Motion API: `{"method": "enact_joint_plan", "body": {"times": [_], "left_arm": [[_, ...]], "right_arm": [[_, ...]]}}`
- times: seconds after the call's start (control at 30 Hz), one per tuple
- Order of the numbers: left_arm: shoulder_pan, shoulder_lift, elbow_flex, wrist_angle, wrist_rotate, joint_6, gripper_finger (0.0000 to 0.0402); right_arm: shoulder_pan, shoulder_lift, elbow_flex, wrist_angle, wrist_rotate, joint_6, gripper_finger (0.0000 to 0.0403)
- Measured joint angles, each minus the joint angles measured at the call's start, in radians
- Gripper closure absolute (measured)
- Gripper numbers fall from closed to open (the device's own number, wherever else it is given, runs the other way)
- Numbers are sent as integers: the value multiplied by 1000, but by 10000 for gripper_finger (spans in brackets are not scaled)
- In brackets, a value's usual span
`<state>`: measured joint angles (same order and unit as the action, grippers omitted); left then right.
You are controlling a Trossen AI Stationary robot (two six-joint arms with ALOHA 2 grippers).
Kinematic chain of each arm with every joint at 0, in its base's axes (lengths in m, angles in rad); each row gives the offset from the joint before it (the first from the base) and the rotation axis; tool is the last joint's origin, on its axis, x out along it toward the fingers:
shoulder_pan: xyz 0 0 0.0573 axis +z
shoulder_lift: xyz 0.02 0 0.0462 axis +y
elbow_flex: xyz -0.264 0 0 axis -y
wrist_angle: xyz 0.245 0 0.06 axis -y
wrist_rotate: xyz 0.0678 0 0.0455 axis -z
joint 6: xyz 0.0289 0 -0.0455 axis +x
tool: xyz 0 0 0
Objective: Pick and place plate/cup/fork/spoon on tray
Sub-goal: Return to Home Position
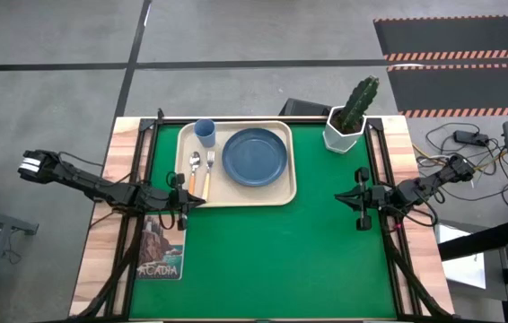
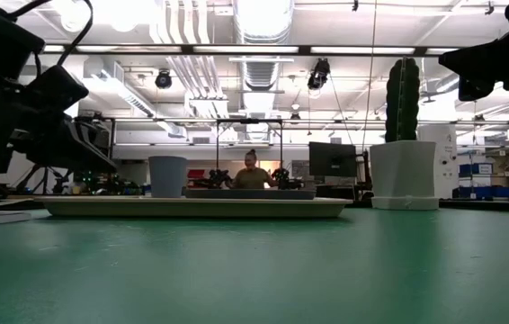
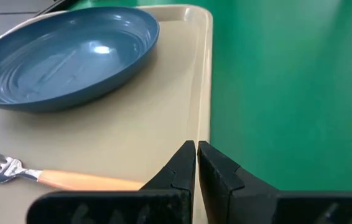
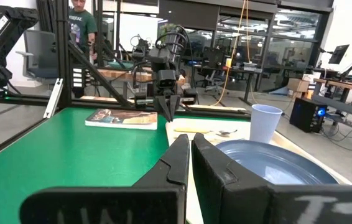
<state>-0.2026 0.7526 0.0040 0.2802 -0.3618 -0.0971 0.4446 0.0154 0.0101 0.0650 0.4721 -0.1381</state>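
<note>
The cream tray lies on the green mat at the far left. On it rest the slate-blue plate, the light-blue cup at the far left corner, the spoon and the fork side by side. My left gripper is shut and empty, hovering at the tray's near left corner, above the fork's handle end. My right gripper is shut and empty over the mat, right of the tray. The plate and cup also show in the right wrist view.
A white hexagonal pot with a cactus stands at the far right of the mat. A booklet lies on the left edge, near my left arm. The rest of the mat's near half is bare. A person sits beyond the table.
</note>
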Motion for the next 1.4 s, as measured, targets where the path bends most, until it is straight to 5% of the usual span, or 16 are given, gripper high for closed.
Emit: {"method": "enact_joint_plan", "body": {"times": [1.4], "left_arm": [[0, 143, 0, 8, -3, 0, 402]], "right_arm": [[0, 0, 0, 0, 0, 0, 394]]}}
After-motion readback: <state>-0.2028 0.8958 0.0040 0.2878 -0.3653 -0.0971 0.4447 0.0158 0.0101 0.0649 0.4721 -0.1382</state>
